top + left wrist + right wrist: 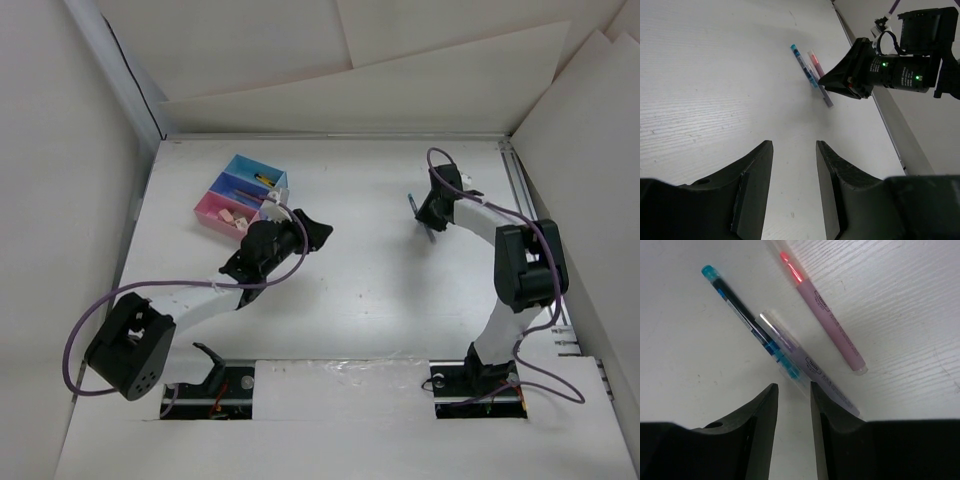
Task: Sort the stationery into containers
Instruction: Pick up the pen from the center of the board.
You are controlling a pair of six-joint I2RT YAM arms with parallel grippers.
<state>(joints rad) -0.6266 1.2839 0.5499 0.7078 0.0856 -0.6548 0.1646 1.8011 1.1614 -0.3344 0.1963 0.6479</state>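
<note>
Three pens lie close together on the white table at the right: a light-blue pen (pixel 742 317), a lilac pen (pixel 812 372) touching it, and a pink pen (pixel 827 315) a little apart. My right gripper (pixel 794 386) hovers open just short of the blue and lilac pens' near ends, with nothing between its fingers. The joined containers stand at the back left: light blue bin (pixel 243 163), darker blue bin (pixel 226 184) and pink bin (pixel 207 211). The pink one holds pale eraser blocks (pixel 233 215). My left gripper (pixel 794 145) is open and empty over bare table, just right of the bins.
The left wrist view shows my right gripper (pixel 842 82) over the pens (pixel 805 62). Small yellow pieces (pixel 266 180) lie in the light blue bin. White walls close off the table on the left, back and right. A metal rail (pixel 520 200) runs along the right edge.
</note>
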